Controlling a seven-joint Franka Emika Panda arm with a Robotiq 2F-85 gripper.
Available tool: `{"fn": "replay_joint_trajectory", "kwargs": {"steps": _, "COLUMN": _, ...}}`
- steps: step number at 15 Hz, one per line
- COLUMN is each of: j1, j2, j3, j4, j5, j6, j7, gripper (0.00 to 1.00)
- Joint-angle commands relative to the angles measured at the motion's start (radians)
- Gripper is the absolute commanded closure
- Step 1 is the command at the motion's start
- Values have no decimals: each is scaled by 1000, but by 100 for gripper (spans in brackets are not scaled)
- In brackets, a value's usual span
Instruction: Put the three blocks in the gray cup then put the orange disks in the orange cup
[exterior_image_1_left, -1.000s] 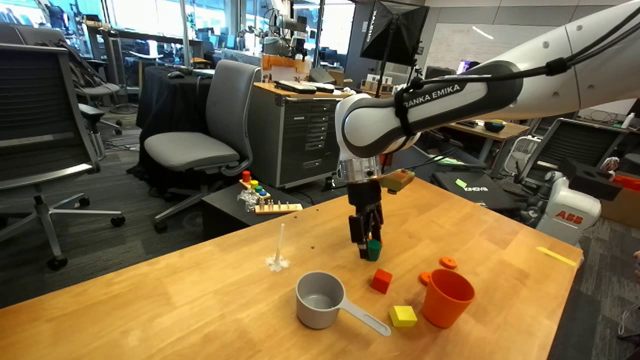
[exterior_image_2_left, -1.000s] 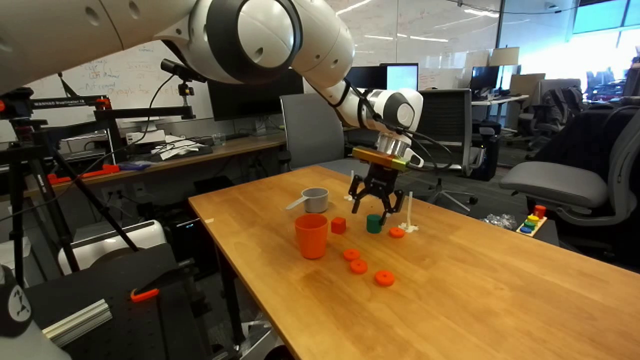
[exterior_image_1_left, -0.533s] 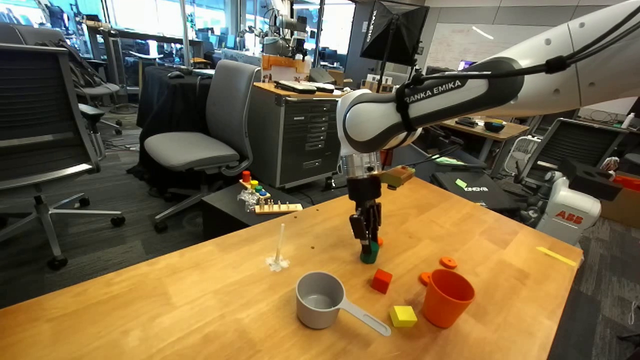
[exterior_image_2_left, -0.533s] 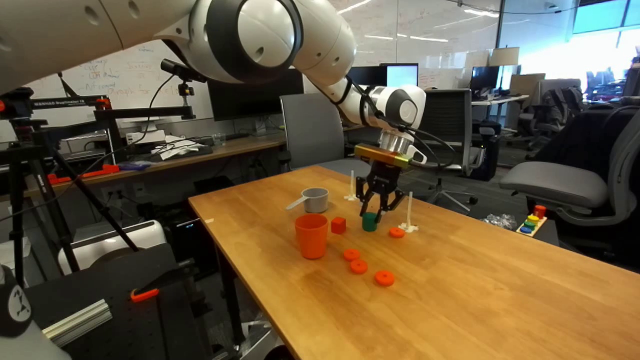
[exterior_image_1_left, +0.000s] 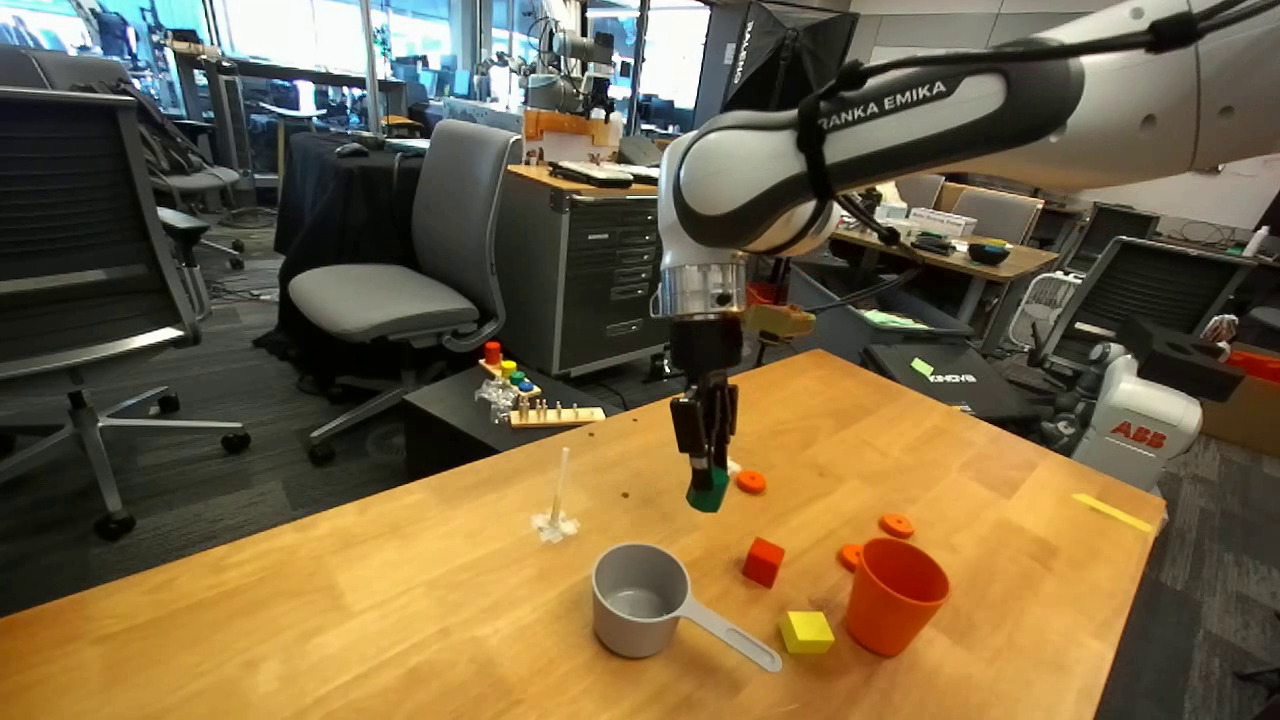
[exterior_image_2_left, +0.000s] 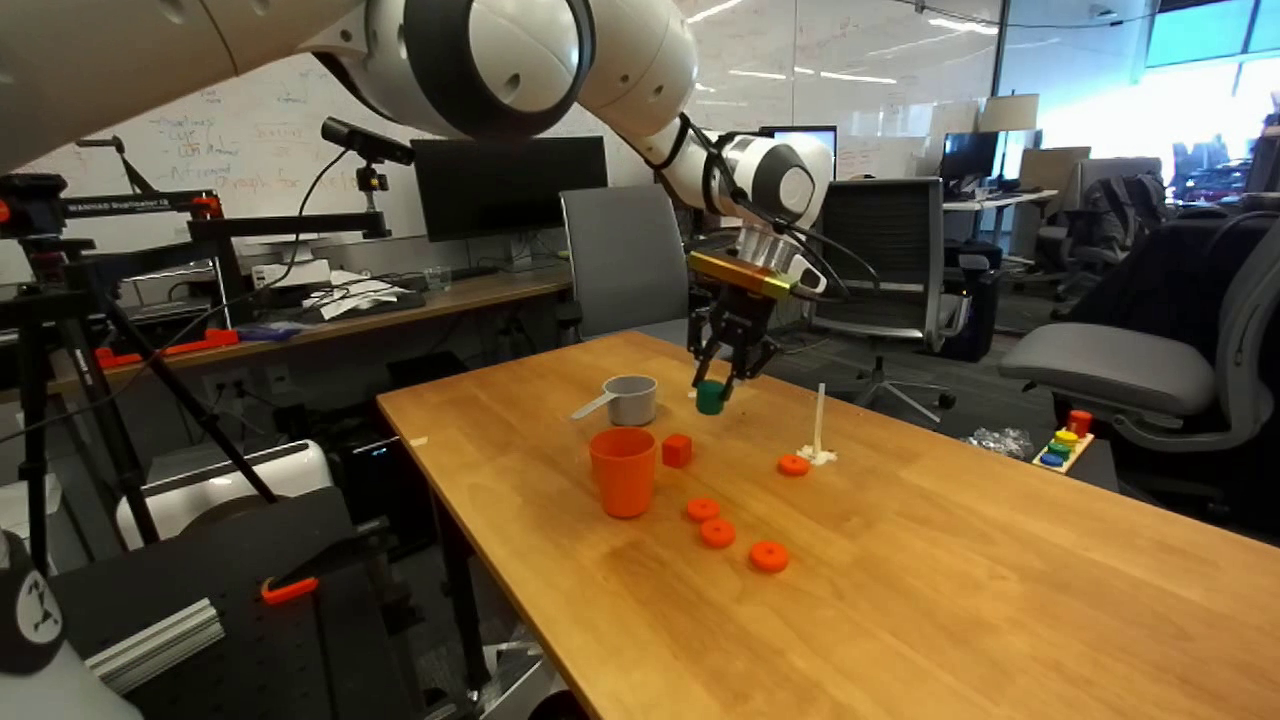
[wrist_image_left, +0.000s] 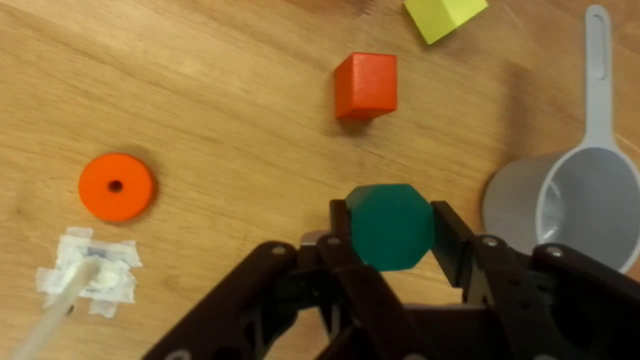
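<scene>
Green block (wrist_image_left: 390, 229) sits pinched in the gripper (wrist_image_left: 391, 215), clear of the bench (exterior_image_2_left: 950, 580). From it, in the wrist view, the gray cup (wrist_image_left: 522, 195) lies at three o'clock. It is best carried that way high enough to pass over the rim, centred above the mouth, then lowered gently before release.

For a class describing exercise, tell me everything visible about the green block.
The green block is dark and matte; its material is unclear. The gripper pinches it from two opposite sides, holding it above the table, slightly tilted. In the wrist view it shows an eight-sided end and appears left of the gray cup.
</scene>
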Motion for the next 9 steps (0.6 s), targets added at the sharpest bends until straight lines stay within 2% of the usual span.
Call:
{"fn": "replay_joint_trajectory", "kwargs": {"steps": 1, "j1": -2, "j2": -112, "j3": 46, "j4": -85, "j5": 32, "j6": -29, "j7": 1, "gripper": 81}}
{"fn": "replay_joint_trajectory", "kwargs": {"steps": 9, "j1": -12, "j2": -282, "j3": 106, "j4": -310, "j5": 51, "j6": -4, "j7": 3, "gripper": 81}}
